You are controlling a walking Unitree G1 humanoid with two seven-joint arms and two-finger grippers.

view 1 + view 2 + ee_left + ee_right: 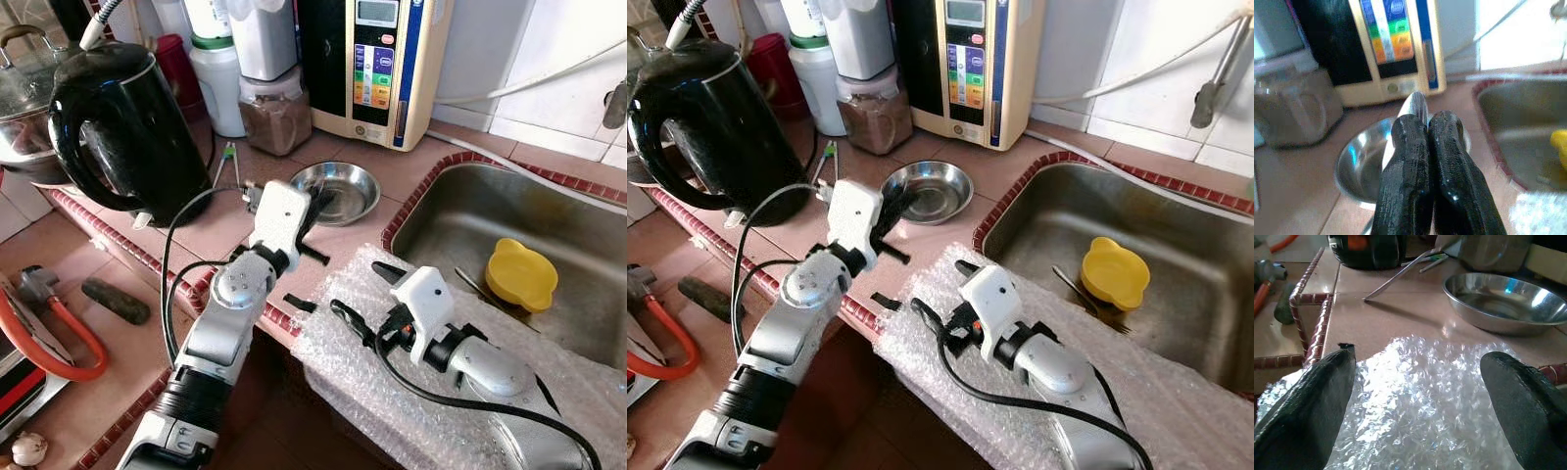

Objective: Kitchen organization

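Pinching a spoon [1415, 105] in clenched jaws, the left gripper [312, 213] hovers mid-frame beside the steel bowl [338, 191]; right gripper [358, 294] jaws gape over bubble wrap [392, 392].

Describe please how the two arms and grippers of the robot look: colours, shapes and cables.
Both arms are silver metal tubes with black ribbed collars. Each wrist carries a white boxy housing, and a loose black cable loops along each arm. The left gripper and the right gripper each have two long black fingers with a rough, matte surface and rounded tips.

A black kettle [118, 127] stands on the tabletop [196, 230]. A water purifier [377, 64] stands against the wall. An orange hose [54, 343] lies lower left.
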